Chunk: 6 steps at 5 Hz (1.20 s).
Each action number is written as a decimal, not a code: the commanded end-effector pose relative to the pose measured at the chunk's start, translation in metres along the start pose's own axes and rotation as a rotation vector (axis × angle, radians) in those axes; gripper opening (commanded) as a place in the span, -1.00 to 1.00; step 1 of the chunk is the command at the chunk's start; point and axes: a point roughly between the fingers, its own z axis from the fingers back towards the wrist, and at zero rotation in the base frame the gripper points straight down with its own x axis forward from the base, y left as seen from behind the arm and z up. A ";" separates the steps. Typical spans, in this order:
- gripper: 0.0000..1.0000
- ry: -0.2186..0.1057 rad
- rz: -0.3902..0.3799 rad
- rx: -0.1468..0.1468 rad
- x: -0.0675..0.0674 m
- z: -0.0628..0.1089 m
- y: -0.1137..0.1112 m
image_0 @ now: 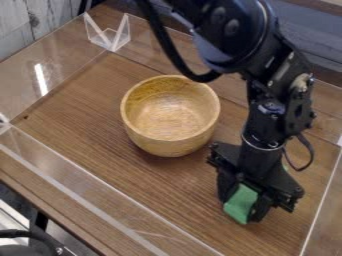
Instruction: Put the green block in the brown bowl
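Camera view: a tabletop seen from above at a slant, the arm reaching down from the top right.
Table (107,185): brown wood with visible grain; pale lines run across it at an angle on the left side and near the right edge.
Brown bowl (170,115): round, honey-coloured inside, upright on the table near the middle of the view, left of the fingers.
Green block (242,206): low on the right side of the table, outside the bowl and apart from it, partly hidden by the fingers.
Fingers (253,187): black, closed around the green block, grasping it.
Clear plastic stand (110,32): a small, whitish, angular piece near the top left, well apart from the bowl.
Room, upper left: a grey, ribbed surface (19,22) fills the corner beyond the table.
Lower left corner: black cables (30,232) and dark parts, cut off by the frame.
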 end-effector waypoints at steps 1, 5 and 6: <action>-1.00 -0.050 0.009 -0.019 0.007 0.026 -0.005; -1.00 -0.088 0.013 -0.032 0.003 0.122 0.054; -1.00 -0.106 0.017 -0.033 0.010 0.131 0.067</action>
